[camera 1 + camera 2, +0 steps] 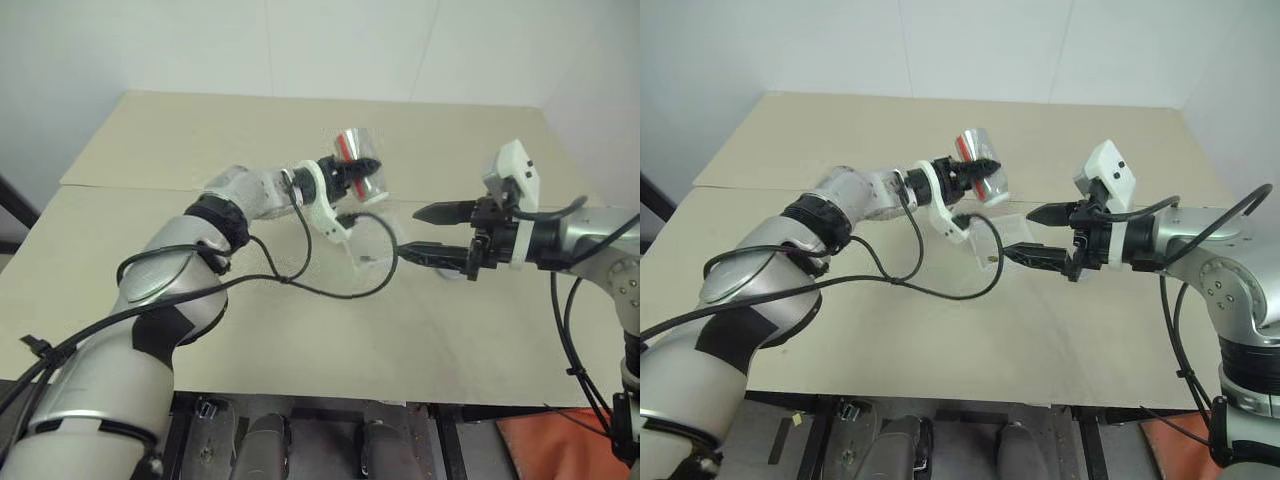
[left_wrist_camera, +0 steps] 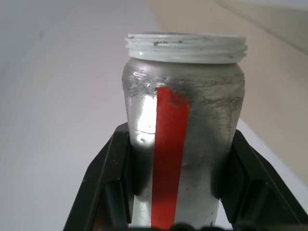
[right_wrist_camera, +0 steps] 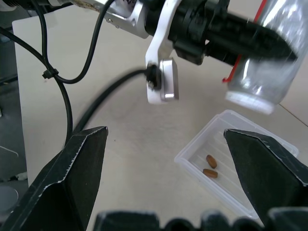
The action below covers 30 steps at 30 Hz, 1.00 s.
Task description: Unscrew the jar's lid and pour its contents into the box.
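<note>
Fingers: left gripper (image 2: 168, 192) clamped on lidless jar (image 2: 180, 125); right gripper (image 3: 163, 163) spread, empty. Pouring step; two brown bits (image 3: 211, 166) in box (image 3: 192, 154), lower right. Next, probably: upright jar.

beige table (image 1: 200, 140); clear box (image 3: 250, 173) resting on it

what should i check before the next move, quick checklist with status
1. Jar held firmly: ok, the left gripper is shut on it.
2. Lid off: ok, the threaded mouth is bare in the left wrist view.
3. Jar mouth over the box: ok, it hangs tilted above the tray's edge.
4. Contents in the box: ok, two brown bits lie in the tray.
5. Jar fully empty: cannot tell.
6. Right gripper free: ok, open and holding nothing.
</note>
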Each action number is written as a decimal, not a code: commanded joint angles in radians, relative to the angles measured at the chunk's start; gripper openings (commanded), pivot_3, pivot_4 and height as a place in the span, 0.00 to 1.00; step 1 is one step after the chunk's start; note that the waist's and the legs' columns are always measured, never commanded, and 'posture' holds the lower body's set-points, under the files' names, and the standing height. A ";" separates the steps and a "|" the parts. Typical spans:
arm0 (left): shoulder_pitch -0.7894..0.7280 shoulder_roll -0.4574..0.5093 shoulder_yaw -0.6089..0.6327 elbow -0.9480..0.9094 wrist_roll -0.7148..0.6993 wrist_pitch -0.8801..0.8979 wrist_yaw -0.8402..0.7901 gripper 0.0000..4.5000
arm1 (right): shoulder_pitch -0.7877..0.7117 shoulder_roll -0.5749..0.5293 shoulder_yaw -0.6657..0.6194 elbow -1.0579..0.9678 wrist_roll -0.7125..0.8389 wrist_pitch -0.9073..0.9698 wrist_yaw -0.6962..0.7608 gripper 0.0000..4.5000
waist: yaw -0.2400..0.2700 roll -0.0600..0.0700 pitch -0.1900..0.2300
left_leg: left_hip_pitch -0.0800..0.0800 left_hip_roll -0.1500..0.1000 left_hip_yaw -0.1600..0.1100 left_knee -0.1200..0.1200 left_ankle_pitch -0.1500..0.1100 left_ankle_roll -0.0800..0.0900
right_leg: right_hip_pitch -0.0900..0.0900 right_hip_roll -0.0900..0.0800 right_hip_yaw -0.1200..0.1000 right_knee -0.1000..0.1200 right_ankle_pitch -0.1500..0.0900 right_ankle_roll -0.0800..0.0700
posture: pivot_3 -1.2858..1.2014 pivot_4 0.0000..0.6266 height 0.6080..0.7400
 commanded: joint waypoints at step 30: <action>0.781 -0.253 0.903 -0.812 -1.323 0.669 -0.730 0.43 | 0.023 0.034 -0.002 -0.013 -0.069 -0.196 0.033 0.99 | -0.023 0.001 -0.001 | 0.001 0.001 -0.004 0.011 0.000 0.001 | 0.004 0.000 -0.001 0.008 0.000 0.001 | 0.52 0.24 1.00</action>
